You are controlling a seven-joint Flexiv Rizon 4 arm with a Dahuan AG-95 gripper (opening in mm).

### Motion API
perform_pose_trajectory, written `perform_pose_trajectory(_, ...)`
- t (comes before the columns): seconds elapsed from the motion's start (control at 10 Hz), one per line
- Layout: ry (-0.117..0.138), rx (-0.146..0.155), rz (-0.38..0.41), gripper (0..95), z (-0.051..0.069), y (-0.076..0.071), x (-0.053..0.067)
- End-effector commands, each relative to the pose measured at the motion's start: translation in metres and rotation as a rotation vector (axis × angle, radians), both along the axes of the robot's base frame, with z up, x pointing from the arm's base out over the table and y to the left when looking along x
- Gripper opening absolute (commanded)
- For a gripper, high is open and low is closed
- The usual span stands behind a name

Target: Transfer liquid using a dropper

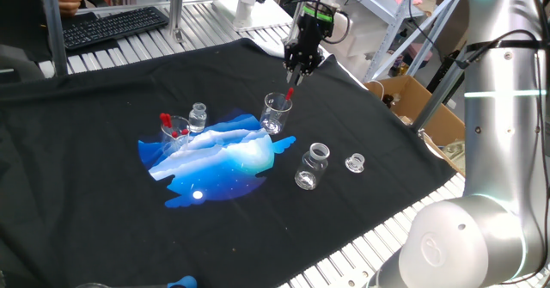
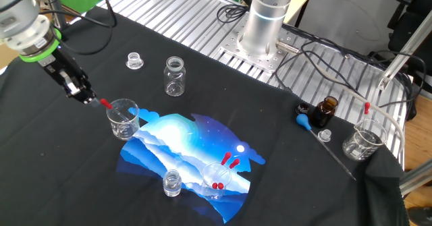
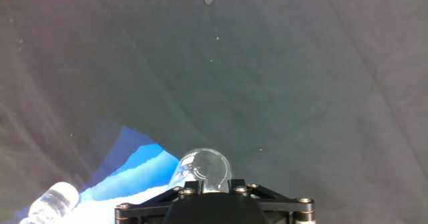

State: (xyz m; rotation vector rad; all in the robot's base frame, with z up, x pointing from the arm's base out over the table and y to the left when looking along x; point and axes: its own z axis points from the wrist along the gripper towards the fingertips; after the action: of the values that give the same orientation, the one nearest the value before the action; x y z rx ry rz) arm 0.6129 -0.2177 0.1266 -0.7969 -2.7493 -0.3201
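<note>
Gripper (image 1: 296, 73) hangs over the far edge of the black cloth (image 1: 86, 150), fingers just above the dropper's red bulb, not holding it. Only a short red stub shows below the fingertips; the clear tube is too thin to trace with certainty. The dropper tilts down toward the small glass beaker (image 1: 275, 113), red end just at or above the rim. Whether the tip touches glass or liquid cannot be told.

From the other fixed view the fingertips also stop short of the bulb: gripper (image 2: 82, 91) black, dropper (image 2: 106, 104) red and slanted, pointing into the beaker (image 2: 123, 119) mouth.

Hand view: beaker rim (image 3: 204, 168) sits just ahead of the finger mounts, seen from above; dropper itself not distinguishable there.

Beaker stands at the edge of the blue-and-white print (image 1: 215, 155). Elsewhere on the cloth: a second beaker (image 1: 174, 130) holding two red-bulbed droppers, a small vial (image 1: 198, 117) just beside it, a wider jar (image 1: 312, 167), a jar lid (image 1: 355, 162).
</note>
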Motion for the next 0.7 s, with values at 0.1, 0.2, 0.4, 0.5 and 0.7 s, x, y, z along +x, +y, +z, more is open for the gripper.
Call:
perform_pose_trajectory(0.1,0.006,0.012,-0.004,19.0,0.0005,0.0005,0.0)
perform_pose_trajectory(0.2,0.006,0.018,-0.007,19.0,0.0003,0.0012,-0.0005)
perform_pose_trajectory(0.4,0.007,0.021,-0.015,19.0,0.0005,0.0048,-0.002)
perform_pose_trajectory(0.5,0.009,0.02,-0.019,19.0,0.0007,0.007,-0.0028)
perform_pose_trajectory(0.7,0.008,0.023,-0.021,19.0,-0.0005,0.0084,-0.0034)
